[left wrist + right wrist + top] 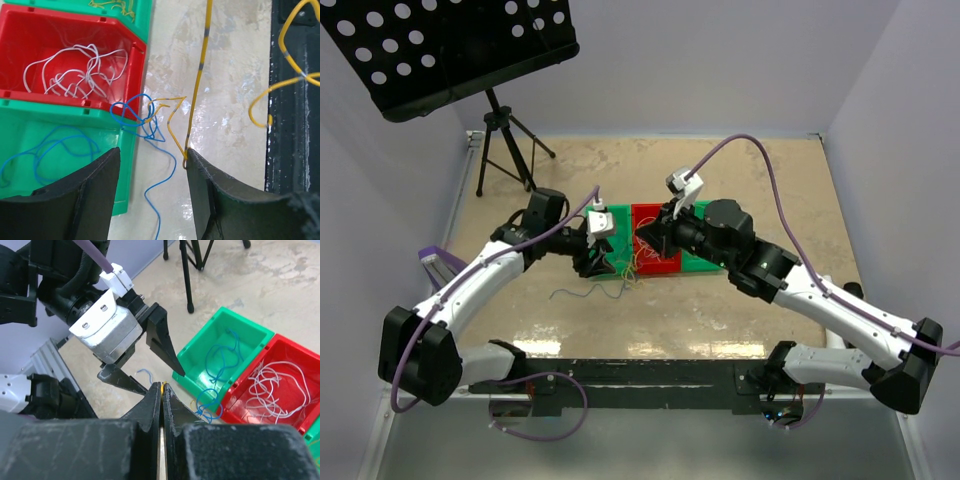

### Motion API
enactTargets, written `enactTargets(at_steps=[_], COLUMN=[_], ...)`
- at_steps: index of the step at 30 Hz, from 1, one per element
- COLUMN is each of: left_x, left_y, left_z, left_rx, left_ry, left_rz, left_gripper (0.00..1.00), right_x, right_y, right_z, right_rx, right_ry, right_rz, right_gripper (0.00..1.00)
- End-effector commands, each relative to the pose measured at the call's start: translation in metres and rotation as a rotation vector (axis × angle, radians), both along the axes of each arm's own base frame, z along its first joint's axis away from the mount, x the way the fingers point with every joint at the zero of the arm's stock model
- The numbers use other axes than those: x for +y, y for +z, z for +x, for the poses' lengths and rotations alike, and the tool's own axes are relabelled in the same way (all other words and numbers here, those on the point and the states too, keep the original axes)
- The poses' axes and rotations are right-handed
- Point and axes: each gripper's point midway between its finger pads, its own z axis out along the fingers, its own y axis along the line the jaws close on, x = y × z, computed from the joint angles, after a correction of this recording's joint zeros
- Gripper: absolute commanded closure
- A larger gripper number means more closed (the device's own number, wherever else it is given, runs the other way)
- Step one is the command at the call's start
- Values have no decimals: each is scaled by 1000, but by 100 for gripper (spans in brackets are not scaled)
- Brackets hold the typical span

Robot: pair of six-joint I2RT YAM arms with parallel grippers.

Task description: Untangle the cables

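Observation:
My left gripper (152, 152) is open just off the bins' corner. The yellow cable (201, 65) runs up from its right fingertip (192, 159), touching it. A blue cable (145, 120) is knotted with the yellow one at the corner of the red bin (135, 47). It trails into the green bin (125, 175) and across the table. The white cable (75, 70) lies coiled in the red bin. My right gripper (162, 389) is shut on the yellow cable (163, 384), close to the left gripper's fingers (162, 347).
A second green bin (698, 262) sits right of the red bin (642, 215). More yellow cable (285, 85) loops in the air. A music stand's tripod (505, 140) stands at the back left.

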Motion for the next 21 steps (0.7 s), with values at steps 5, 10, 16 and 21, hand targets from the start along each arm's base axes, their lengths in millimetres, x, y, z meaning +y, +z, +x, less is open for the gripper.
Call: enactTargets(at_steps=[5,10,16,21], left_x=[-13,-17,-17,-14], left_y=[-9,-14,-9,-2], left_z=[-11,-14,-19,-13], left_rx=[56,108,112,93], left_ry=[-33,-35,-57,-50], left_rz=[-121,-157,-172,-173], left_gripper=[26,0,0,0], right_x=[-15,-20,-23,-33], right_y=[129,145,145,150], right_z=[-10,-12,-5,4], right_rx=[-188,-206,-209,-229], right_ry=[-2,-12,-50,-117], right_rz=[249,266,249,219], right_gripper=[100,100,100,100])
